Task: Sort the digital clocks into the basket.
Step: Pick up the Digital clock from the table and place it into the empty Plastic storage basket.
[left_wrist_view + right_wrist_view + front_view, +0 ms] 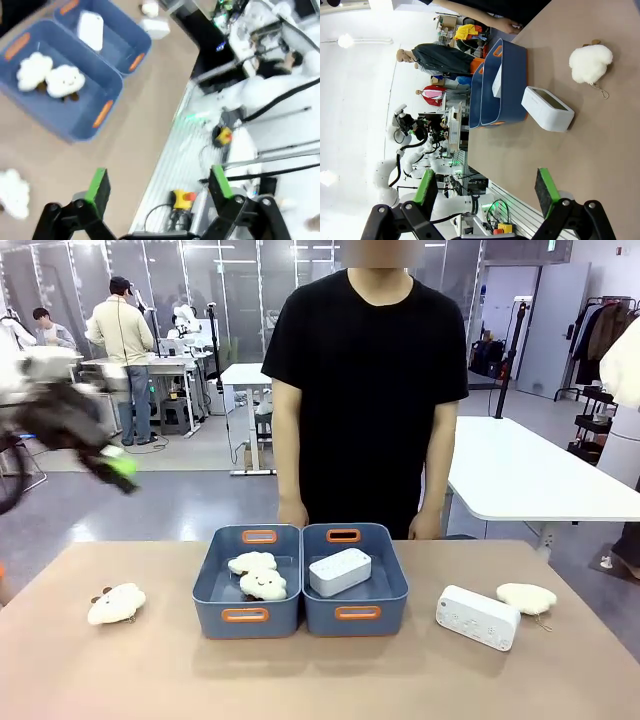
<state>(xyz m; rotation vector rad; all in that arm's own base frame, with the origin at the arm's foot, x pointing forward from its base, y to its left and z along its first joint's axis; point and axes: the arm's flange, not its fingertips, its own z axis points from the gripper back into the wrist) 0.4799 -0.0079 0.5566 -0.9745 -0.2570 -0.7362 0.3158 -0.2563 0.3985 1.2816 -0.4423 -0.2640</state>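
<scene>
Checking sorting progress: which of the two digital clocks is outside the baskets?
The clock on the table beside the right-hand plush cloud; the other clock lies inside the right-hand basket.

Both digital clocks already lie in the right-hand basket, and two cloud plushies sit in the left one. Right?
No. Only one digital clock lies in the right-hand basket; the other clock sits on the table beside it, per the front view. The rest holds.

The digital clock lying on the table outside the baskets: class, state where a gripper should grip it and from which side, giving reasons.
Probably from above, closing across the two long sides of the digital clock at mid-length. It lies lengthwise on the table with those sides straight and free, while a plush toy sits near one end.
</scene>
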